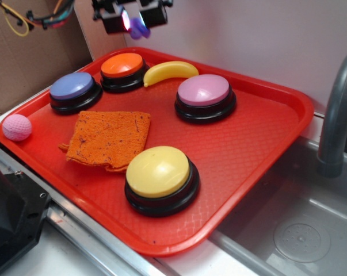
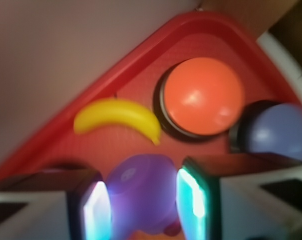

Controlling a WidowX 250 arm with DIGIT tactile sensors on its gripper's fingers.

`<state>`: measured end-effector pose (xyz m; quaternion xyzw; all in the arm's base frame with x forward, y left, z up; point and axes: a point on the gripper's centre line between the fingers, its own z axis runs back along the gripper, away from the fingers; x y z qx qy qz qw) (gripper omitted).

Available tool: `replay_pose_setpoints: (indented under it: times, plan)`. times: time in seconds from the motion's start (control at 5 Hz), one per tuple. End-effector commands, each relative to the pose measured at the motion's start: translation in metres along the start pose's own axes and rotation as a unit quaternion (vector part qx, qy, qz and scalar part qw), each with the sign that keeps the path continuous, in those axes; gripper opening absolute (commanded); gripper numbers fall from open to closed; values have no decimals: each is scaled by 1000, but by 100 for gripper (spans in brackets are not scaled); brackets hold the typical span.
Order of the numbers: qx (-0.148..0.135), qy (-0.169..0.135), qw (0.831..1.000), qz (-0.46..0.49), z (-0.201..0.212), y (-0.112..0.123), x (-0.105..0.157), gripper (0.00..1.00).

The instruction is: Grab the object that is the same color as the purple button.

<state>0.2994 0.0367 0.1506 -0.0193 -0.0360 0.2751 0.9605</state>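
Claw [image 2: 143,202] clamped narrow on purple toy [image 2: 140,197], lifted above red tray [image 1: 248,149]; banana [image 2: 118,119] and orange button [image 2: 203,96] just below.

You had a red plastic tray [image 1: 265,144] with a finely pebbled, semi-matt floor. The four buttons' domes, such as the yellow one [image 1: 157,171], looked smooth and glossy on shiny black plastic bases. The orange cloth [image 1: 109,140] was coarse, nubbly knit. The banana [image 1: 163,72] was smooth, shiny plastic, the pink ball [image 1: 16,127] matt and dimpled. The violet toy [image 2: 140,197] looked smooth, slightly glossy plastic.
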Motion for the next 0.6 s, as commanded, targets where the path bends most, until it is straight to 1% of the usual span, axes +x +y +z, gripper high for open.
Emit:
replay_pose_setpoints:
  times: [0.0, 0.2, 0.4]
  plan:
    - [-88, -88, 968, -219, 104, 36, -42, 0]
    - [-83, -83, 969, -218, 100, 40, -53, 0]
    - [-58, -77, 975, -202, 94, 41, -52, 0]
